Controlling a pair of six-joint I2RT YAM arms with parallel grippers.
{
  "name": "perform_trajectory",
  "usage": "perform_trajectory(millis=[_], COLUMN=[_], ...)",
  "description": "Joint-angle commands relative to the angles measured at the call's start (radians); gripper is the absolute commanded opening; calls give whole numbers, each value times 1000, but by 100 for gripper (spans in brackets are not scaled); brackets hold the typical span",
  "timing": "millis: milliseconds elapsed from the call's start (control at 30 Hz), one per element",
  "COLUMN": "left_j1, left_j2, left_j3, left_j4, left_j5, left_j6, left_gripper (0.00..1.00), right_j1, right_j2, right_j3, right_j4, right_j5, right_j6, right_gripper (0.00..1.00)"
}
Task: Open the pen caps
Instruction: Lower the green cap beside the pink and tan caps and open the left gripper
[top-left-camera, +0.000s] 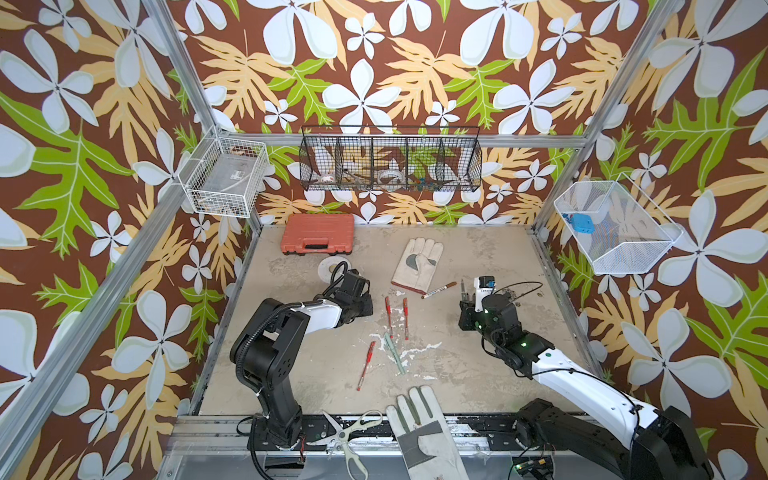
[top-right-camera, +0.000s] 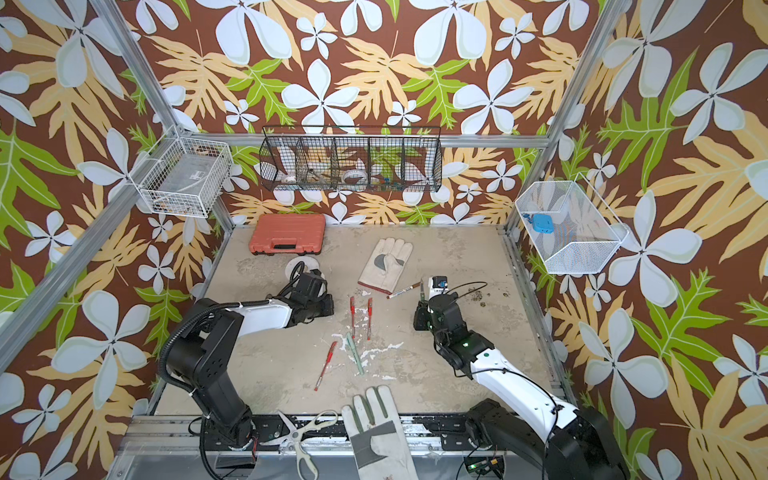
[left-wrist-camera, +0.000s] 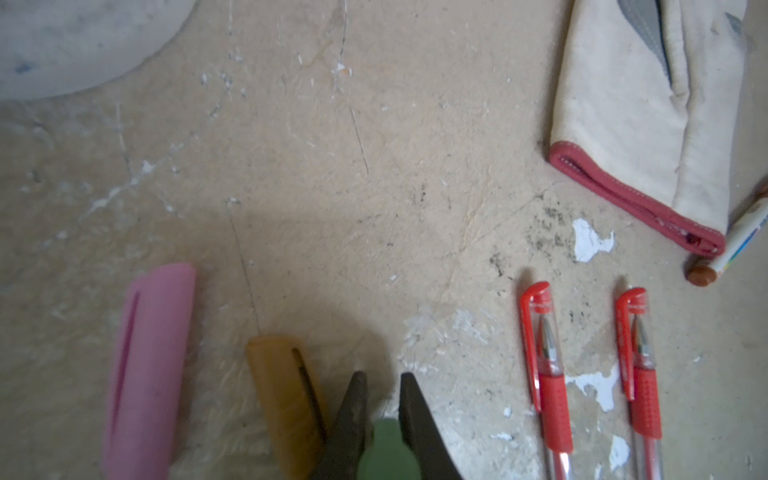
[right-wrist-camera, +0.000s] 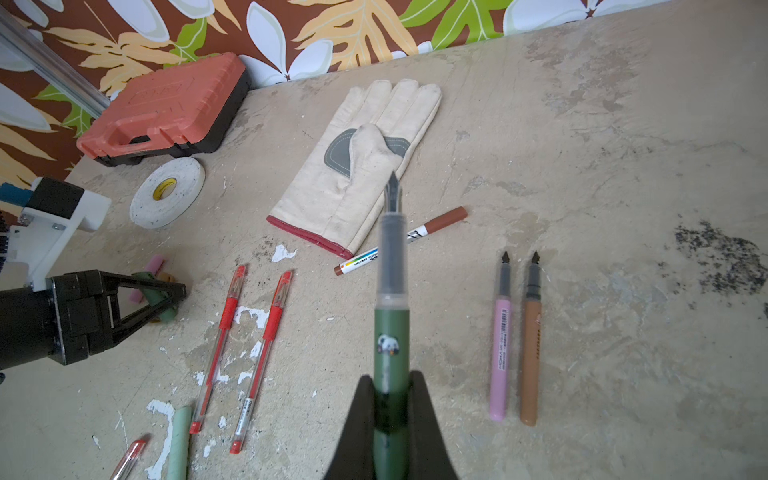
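My right gripper (right-wrist-camera: 390, 380) is shut on the dark green pen (right-wrist-camera: 390, 332), whose bare nib points away over the table; both top views show the pen (top-left-camera: 462, 286) (top-right-camera: 421, 289) upright. My left gripper (left-wrist-camera: 384, 376) is shut on the dark green cap (left-wrist-camera: 384, 449), low over the table at the left (top-left-camera: 365, 305). Beside it lie a pink cap (left-wrist-camera: 149, 370) and a gold cap (left-wrist-camera: 282, 399). Uncapped pink (right-wrist-camera: 500, 345) and gold (right-wrist-camera: 530, 345) pens lie side by side. Capped red pens (top-left-camera: 388, 311) (top-left-camera: 405, 313) (top-left-camera: 365, 365), a mint pen (top-left-camera: 394, 353) and a brown-ended marker (top-left-camera: 438, 290) lie mid-table.
A cream glove (top-left-camera: 417, 264) lies behind the pens and another glove (top-left-camera: 428, 436) with scissors (top-left-camera: 345, 432) at the front rail. An orange case (top-left-camera: 318, 239) and a tape roll (top-left-camera: 328, 268) sit at the back left. Wire baskets (top-left-camera: 390, 162) hang on the walls.
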Motion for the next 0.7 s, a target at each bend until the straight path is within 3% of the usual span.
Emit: perform_trajectory(millis=[0, 133, 400, 667], left_j1=[-1, -1, -1, -15], left_j2=[30, 21, -12, -163], left_j3=[13, 7, -1, -88], left_j4=[-90, -92, -88, 3], left_j5=[-44, -73, -79, -54], left_j6=[11, 9, 9, 15], left_gripper=[18, 27, 33, 39], right_j1=[-8, -8, -9, -12], right_j2=[-2, -8, -40, -13], right_j3=[-1, 1, -6, -6], right_j4=[11, 7, 6, -5], right_j5=[0, -12, 5, 99], right_j6=[4, 4, -1, -1], right_gripper=[0, 0, 0, 0])
